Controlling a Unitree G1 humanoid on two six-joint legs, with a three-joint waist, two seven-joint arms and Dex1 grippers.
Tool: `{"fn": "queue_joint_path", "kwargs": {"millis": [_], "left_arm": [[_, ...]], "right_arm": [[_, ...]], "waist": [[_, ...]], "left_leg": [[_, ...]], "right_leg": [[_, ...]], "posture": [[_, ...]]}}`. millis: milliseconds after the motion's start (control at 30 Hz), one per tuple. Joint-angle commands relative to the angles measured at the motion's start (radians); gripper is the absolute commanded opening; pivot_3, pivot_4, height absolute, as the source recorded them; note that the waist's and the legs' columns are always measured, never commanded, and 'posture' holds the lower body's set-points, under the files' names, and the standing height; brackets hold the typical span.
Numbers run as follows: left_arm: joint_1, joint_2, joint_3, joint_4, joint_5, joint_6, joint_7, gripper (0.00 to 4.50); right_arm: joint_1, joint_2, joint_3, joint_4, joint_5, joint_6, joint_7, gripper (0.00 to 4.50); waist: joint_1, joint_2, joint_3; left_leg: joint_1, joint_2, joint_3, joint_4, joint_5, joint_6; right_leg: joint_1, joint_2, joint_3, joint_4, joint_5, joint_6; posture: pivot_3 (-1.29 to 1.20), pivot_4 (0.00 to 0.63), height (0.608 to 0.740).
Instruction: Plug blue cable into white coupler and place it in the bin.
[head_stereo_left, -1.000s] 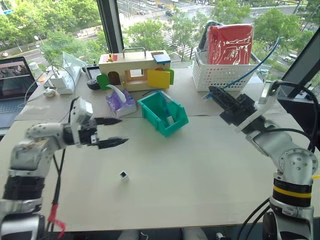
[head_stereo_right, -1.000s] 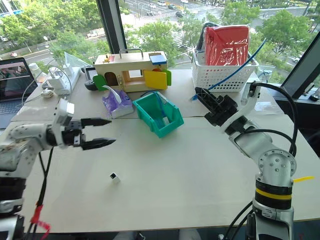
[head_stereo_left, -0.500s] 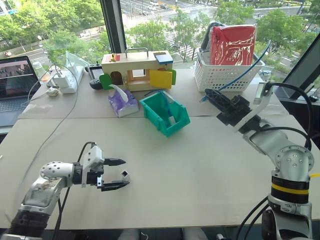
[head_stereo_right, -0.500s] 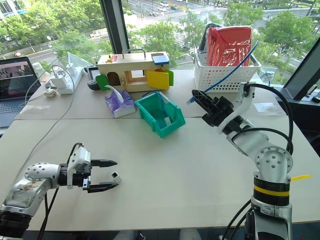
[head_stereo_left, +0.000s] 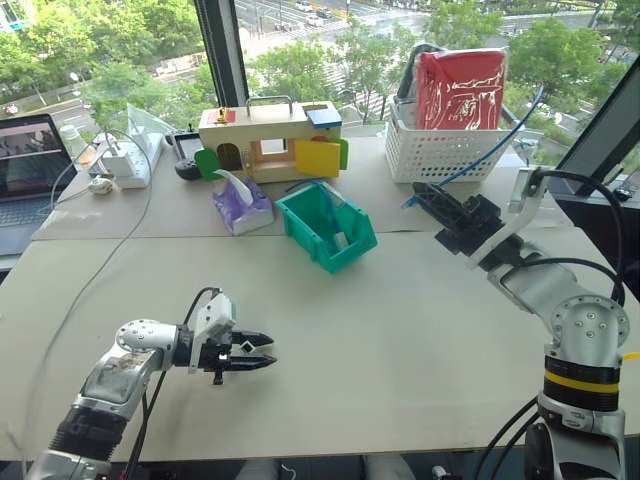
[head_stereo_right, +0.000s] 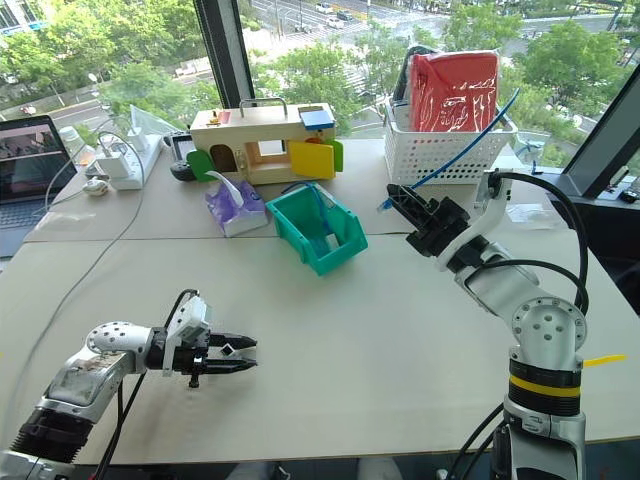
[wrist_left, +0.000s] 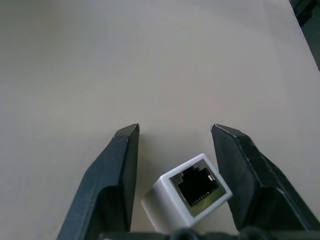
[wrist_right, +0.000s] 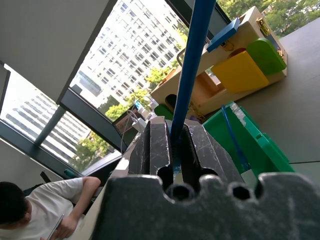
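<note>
Near edge of the table (head_stereo_left: 400, 330), about 7 o'clock from its middle: left end effector (head_stereo_left: 268, 361) low over the surface, pointing toward 3 o'clock. White coupler (wrist_left: 192, 190) sits inside it, tilted, dark socket facing outward in the left wrist view; whether it is clenched on the block or merely around it, cannot tell. Bare beige tabletop around it. At 3 o'clock, raised above the table: right end effector (head_stereo_left: 425, 195), pointing toward 11 o'clock, clenched on the blue cable (head_stereo_left: 490, 150). Right wrist view shows the cable pinched between both black fingers (wrist_right: 157, 145) and running on past their tips. From the grip the cable climbs toward 1 o'clock, crossing in front of the white lattice basket (head_stereo_left: 440, 150). Just past the table's middle, at 12 o'clock: teal bin (head_stereo_left: 300, 215), cut-away front toward the near edge, a short blue strand and a small pale piece inside. Purple tissue pack (head_stereo_left: 243, 205) just beside it at 9 o'clock. Behind both, a wooden toy house (head_stereo_left: 270, 135) with coloured flaps. Basket at 1 o'clock holds a red bag (head_stereo_left: 460, 88). Far at 10 o'clock: white power strip (head_stereo_left: 125, 160) with cords, then an open laptop (head_stereo_left: 30, 165). A person in a white shirt (wrist_right: 30, 205) sits beyond, seen in the right wrist view.
</note>
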Motion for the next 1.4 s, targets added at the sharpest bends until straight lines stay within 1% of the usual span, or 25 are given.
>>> {"fn": "queue_joint_path", "kwargs": {"millis": [33, 167, 200, 300, 367, 467, 600, 767, 833, 1000, 1133, 1267, 1333, 1367, 1400], "left_arm": [[-0.075, -0.065, 0.051, 0.009, 0.003, 0.013, 0.141, 0.79], [-0.152, -0.212, 0.078, 0.065, 0.067, 0.045, 0.424, 0.79], [-0.154, -0.269, 0.083, 0.055, 0.086, 0.065, 0.519, 0.79], [-0.13, -0.391, 0.059, 0.002, 0.18, 0.134, 0.76, 0.79], [-0.115, -0.447, 0.076, -0.036, 0.181, 0.167, 0.837, 0.79], [-0.085, -0.497, 0.109, -0.1, 0.237, 0.198, 0.992, 0.79], [-0.057, -0.496, 0.177, -0.123, 0.303, 0.185, 1.136, 0.79], [-0.047, -0.475, 0.234, -0.107, 0.334, 0.139, 1.21, 0.79], [-0.051, -0.479, 0.263, -0.1, 0.33, 0.101, 1.235, 0.79], [-0.045, -0.5, 0.322, -0.058, 0.32, 0.077, 1.305, 0.79], [-0.047, -0.525, 0.337, -0.018, 0.293, 0.054, 1.305, 0.79], [-0.046, -0.529, 0.333, -0.001, 0.291, 0.04, 1.302, 0.79], [-0.038, -0.531, 0.329, -0.004, 0.29, 0.034, 1.303, 1.81], [-0.032, -0.533, 0.328, -0.009, 0.29, 0.035, 1.306, 2.04], [-0.024, -0.536, 0.328, -0.015, 0.289, 0.035, 1.307, 2.46]], "right_arm": [[-0.017, 0.0, -0.029, -0.036, 0.011, -0.009, 0.0, 0.0], [-0.018, 0.002, -0.028, -0.038, 0.013, -0.009, 0.005, 0.0], [-0.017, 0.003, -0.029, -0.039, 0.014, -0.01, 0.005, 0.0], [-0.014, 0.006, -0.034, -0.045, 0.013, -0.015, 0.001, 0.0], [-0.011, 0.009, -0.036, -0.047, 0.017, -0.016, -0.001, 0.0], [-0.009, 0.014, -0.035, -0.051, 0.018, -0.017, -0.001, 0.0], [-0.01, 0.021, -0.033, -0.049, 0.013, -0.018, 0.001, 0.0], [-0.018, 0.029, -0.027, -0.042, 0.007, -0.015, 0.007, 0.0], [-0.023, 0.031, -0.025, -0.037, 0.004, -0.014, 0.01, 0.0], [-0.031, 0.031, -0.025, -0.031, 0.006, -0.013, 0.012, 0.0], [-0.033, 0.032, -0.022, -0.026, 0.004, -0.009, 0.016, 0.0], [-0.041, 0.028, -0.024, -0.02, 0.005, -0.008, 0.015, 0.0], [-0.041, 0.028, -0.024, -0.021, 0.005, -0.007, 0.015, 0.0], [-0.039, 0.028, -0.023, -0.022, 0.004, -0.007, 0.015, 0.0], [-0.037, 0.028, -0.023, -0.023, 0.004, -0.006, 0.015, 0.0]], "waist": [[0.0, 0.0, 0.0], [0.003, 0.0, 0.0], [0.002, 0.0, 0.0], [0.001, 0.0, 0.0], [0.0, 0.0, 0.0], [-0.001, 0.0, -0.001], [-0.001, 0.0, -0.001], [0.005, 0.0, -0.001], [0.009, 0.0, -0.001], [0.016, 0.0, -0.001], [0.021, 0.0, -0.001], [0.021, 0.0, -0.001], [0.021, 0.0, -0.001], [0.021, 0.0, -0.001], [0.02, 0.0, -0.001]], "left_leg": [[0.0, 0.0, 0.0, 0.0, 0.0, 0.0], [0.0, 0.0, 0.0, 0.001, 0.0, 0.0], [0.0, 0.0, 0.0, 0.001, 0.0, 0.0], [0.0, 0.0, 0.0, 0.001, 0.0, 0.0], [0.0, -0.001, 0.0, 0.001, 0.0, 0.0], [0.0, 0.0, 0.0, 0.001, 0.0, 0.0], [0.0, -0.001, 0.0, 0.001, 0.0, 0.0], [0.0, -0.001, 0.0, 0.001, 0.0, 0.0], [0.0, -0.001, 0.0, 0.002, 0.0, 0.0], [0.0, -0.001, 0.0, 0.002, 0.0, 0.0], [-0.001, -0.001, 0.0, 0.002, 0.0, 0.0], [-0.001, -0.001, 0.0, 0.002, 0.0, 0.0], [0.0, -0.001, 0.0, 0.002, 0.0, 0.0], [0.0, -0.001, 0.0, 0.002, 0.0, 0.0], [-0.001, -0.001, 0.0, 0.002, 0.0, 0.0]], "right_leg": [[0.0, 0.0, 0.0, 0.0, 0.0, 0.0], [0.0, 0.0, 0.0, 0.0, 0.0, 0.0], [0.001, 0.0, 0.0, 0.0, 0.0, 0.0], [0.001, 0.0, 0.0, -0.001, 0.0, 0.0], [0.001, 0.0, 0.0, -0.002, 0.0, 0.0], [0.0, 0.0, 0.0, -0.002, 0.0, 0.0], [0.001, 0.0, 0.0, -0.001, 0.0, 0.0], [0.001, 0.0, 0.0, -0.001, 0.0, 0.0], [0.001, 0.0, 0.0, -0.001, 0.0, 0.0], [0.001, 0.0, 0.0, -0.002, 0.0, 0.0], [0.001, 0.0, 0.0, -0.002, 0.0, 0.0], [0.001, 0.0, 0.0, -0.002, 0.001, 0.0], [0.001, 0.0, 0.0, -0.002, 0.001, 0.0], [0.001, 0.0, 0.0, -0.002, 0.001, 0.0], [0.001, 0.0, 0.0, -0.002, 0.001, 0.0]], "posture": [[0.0, 0.15, 0.74], [0.0, 0.15, 0.74], [0.0, 0.15, 0.74], [0.0, 0.15, 0.74], [0.0, 0.15, 0.74], [0.0, 0.15, 0.74], [0.0, 0.15, 0.74], [0.0, 0.15, 0.74], [0.0, 0.15, 0.74], [0.0, 0.15, 0.74], [0.0, 0.15, 0.74], [0.0, 0.15, 0.74], [0.0, 0.15, 0.74], [0.0, 0.15, 0.74], [0.0, 0.15, 0.74]]}}
